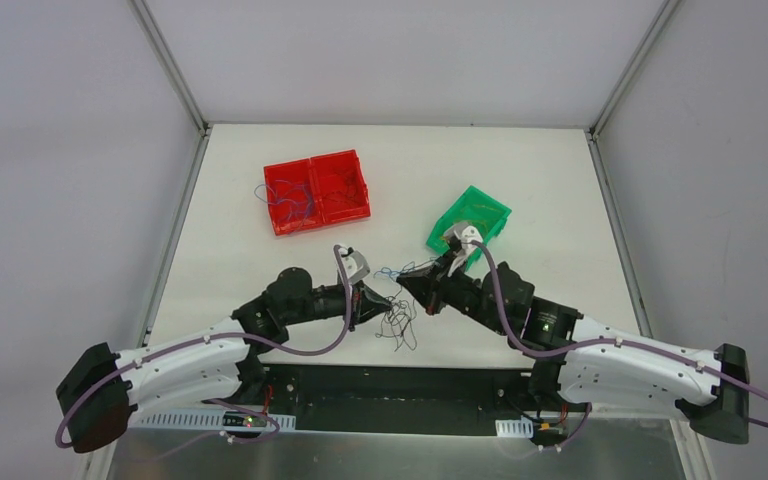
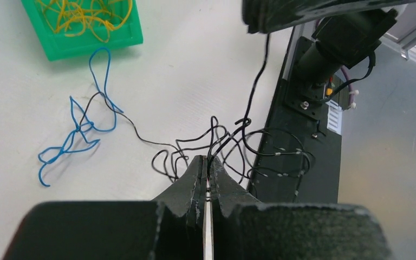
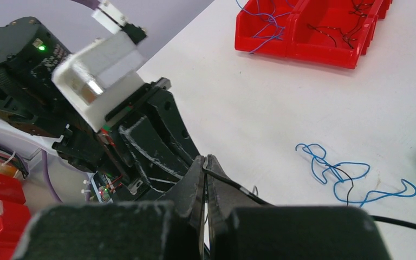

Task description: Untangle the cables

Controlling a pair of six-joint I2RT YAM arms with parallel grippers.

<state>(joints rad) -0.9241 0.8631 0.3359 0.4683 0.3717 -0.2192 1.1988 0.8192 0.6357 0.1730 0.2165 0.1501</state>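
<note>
Top external view shows us both arms angled inward over the near half of the desk [image 1: 540, 170], their tips close together. The left end effector [image 1: 390, 298] sits just above a loose snarl of black cables [image 1: 400, 326], and the right end effector [image 1: 407, 279] is just beyond it. A blue cable [image 1: 391, 271] lies on the desk beside the right one.

From the left wrist we see the left end effector [image 2: 208, 162] with its fingers pressed together, clamped on the black cables [image 2: 233, 143] that loop out around its tips. One black strand rises from the snarl up to the right end effector [image 2: 309, 13]. The blue cable [image 2: 81, 130] lies crumpled to the left, crossed by a black strand. Behind it the green bin [image 2: 95, 46] holds yellow cables [image 2: 81, 13].

From the right wrist we see the right end effector [image 3: 206, 160] closed on a single black strand that trails away to the right. The red bin [image 3: 314, 51] stands well apart, with blue strands [image 3: 261, 21] in one compartment and dark strands [image 3: 338, 30] in the other.
</note>
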